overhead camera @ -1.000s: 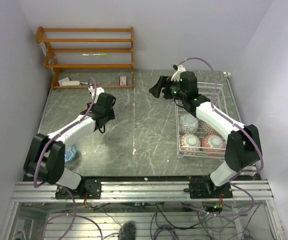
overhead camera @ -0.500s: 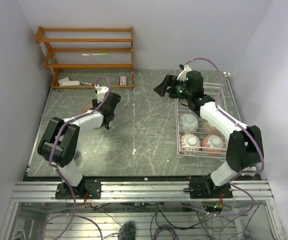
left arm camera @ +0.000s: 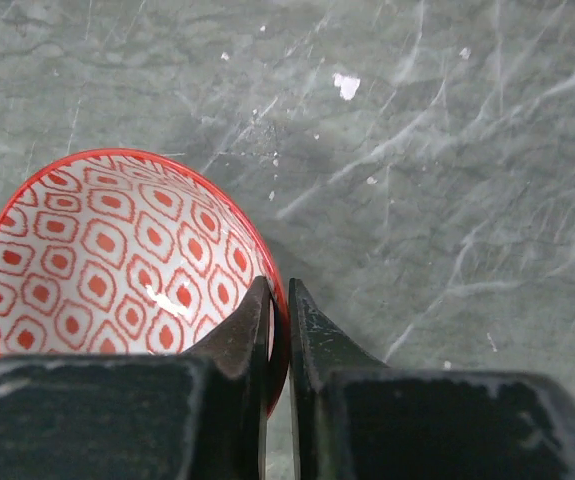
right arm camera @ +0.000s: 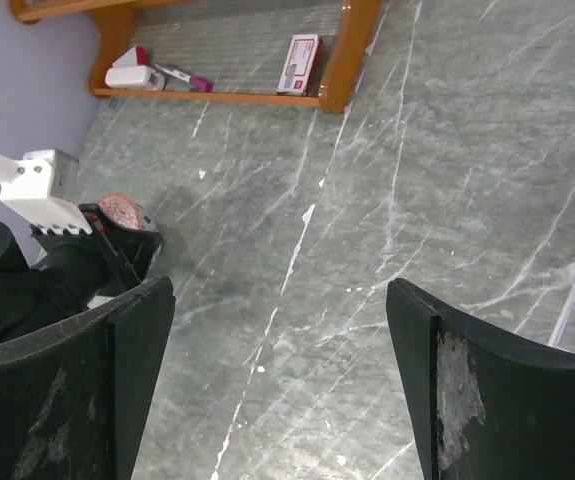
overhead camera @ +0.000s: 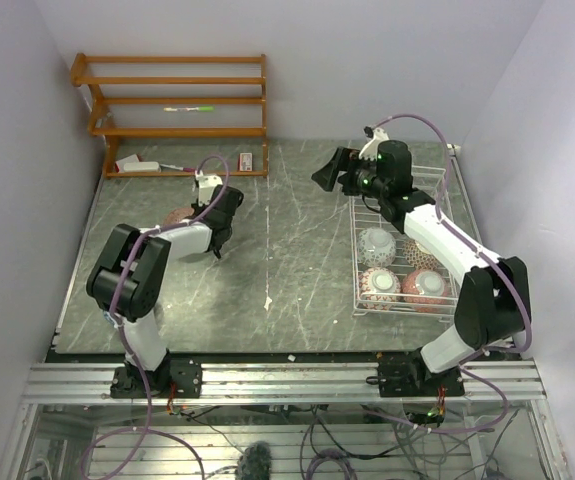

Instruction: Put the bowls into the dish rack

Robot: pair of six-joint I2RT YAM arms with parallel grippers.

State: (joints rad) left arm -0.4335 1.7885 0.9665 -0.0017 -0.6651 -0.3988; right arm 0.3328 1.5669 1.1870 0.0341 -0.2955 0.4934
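The left wrist view shows the grasp: the left gripper (left arm camera: 279, 292) is pinched nearly closed on the near rim of a red-patterned round ceramic bowl (left arm camera: 107, 250), which sits on the grey-green marbled table (overhead camera: 287, 270). From above, that bowl (overhead camera: 175, 215) peeks out beside the sharply folded left arm, towards the table's left edge. The top view shows the white wire dish rack (overhead camera: 354, 270) along the right edge, with four more patterned bowls (overhead camera: 380, 287) visible in it. The right arm stretches along the rack. The right gripper (right arm camera: 279, 290) hangs spread wide and holds nothing.
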